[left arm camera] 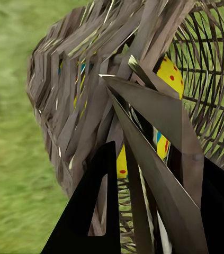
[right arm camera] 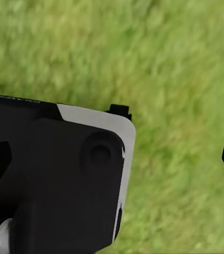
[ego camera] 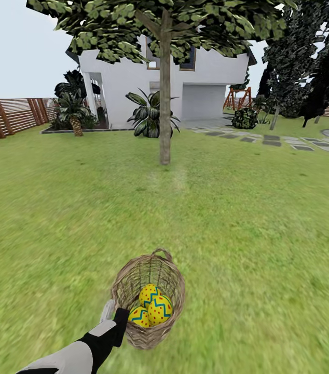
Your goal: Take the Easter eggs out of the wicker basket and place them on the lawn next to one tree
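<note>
The left hand (ego camera: 117, 315) grips the near wall of the wicker basket (ego camera: 172, 275) — held above the lawn (ego camera: 247, 228). All three Easter eggs (ego camera: 151, 306) sit inside, none out yet. The tree (ego camera: 165, 119) stands far ahead — every egg must go there.

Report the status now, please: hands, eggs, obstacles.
Left hand shut on the round brown wicker basket wall. Three yellow dotted eggs inside. Right hand open and empty. Open green lawn up to grey-brown tree trunk.
</note>
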Available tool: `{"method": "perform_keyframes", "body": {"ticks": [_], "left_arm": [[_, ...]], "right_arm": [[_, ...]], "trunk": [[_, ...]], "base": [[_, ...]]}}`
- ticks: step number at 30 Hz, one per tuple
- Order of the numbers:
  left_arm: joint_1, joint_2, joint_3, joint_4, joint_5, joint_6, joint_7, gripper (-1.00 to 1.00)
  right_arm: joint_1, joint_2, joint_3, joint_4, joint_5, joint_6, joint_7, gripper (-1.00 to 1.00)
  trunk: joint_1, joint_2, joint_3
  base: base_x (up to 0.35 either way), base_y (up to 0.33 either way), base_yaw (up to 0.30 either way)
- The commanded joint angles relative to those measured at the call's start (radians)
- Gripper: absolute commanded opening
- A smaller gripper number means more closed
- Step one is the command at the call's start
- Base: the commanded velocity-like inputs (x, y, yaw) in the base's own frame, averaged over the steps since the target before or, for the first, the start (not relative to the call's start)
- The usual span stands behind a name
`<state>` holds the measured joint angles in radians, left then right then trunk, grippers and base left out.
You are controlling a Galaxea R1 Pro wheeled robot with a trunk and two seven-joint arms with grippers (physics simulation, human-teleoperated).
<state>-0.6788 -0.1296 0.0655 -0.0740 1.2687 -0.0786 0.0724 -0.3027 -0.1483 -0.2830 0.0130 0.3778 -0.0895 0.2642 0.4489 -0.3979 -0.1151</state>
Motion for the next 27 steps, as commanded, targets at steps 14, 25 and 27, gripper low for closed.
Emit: {"method": "perform_keyframes", "body": {"ticks": [14,25,27], "left_arm": [[-0.001,-0.001,0.007,-0.003,-0.006,-0.003,0.006,-1.00],[-0.001,-0.002,0.007,-0.003,-0.006,-0.003,0.006,-1.00],[-0.001,-0.002,0.007,-0.003,-0.006,-0.003,0.006,-1.00]], "right_arm": [[-0.001,0.003,-0.008,0.012,0.010,-0.002,0.003,1.00],[-0.001,0.013,-0.008,0.018,0.009,-0.003,0.002,1.00],[-0.001,0.014,-0.008,0.018,0.009,-0.003,0.002,1.00]], "trunk": [[0.001,-0.002,-0.002],[0.001,-0.002,-0.002],[0.001,-0.002,-0.002]], "base": [[0.330,-0.090,0.000],[0.330,-0.090,0.115],[0.330,-0.090,0.003]]}}
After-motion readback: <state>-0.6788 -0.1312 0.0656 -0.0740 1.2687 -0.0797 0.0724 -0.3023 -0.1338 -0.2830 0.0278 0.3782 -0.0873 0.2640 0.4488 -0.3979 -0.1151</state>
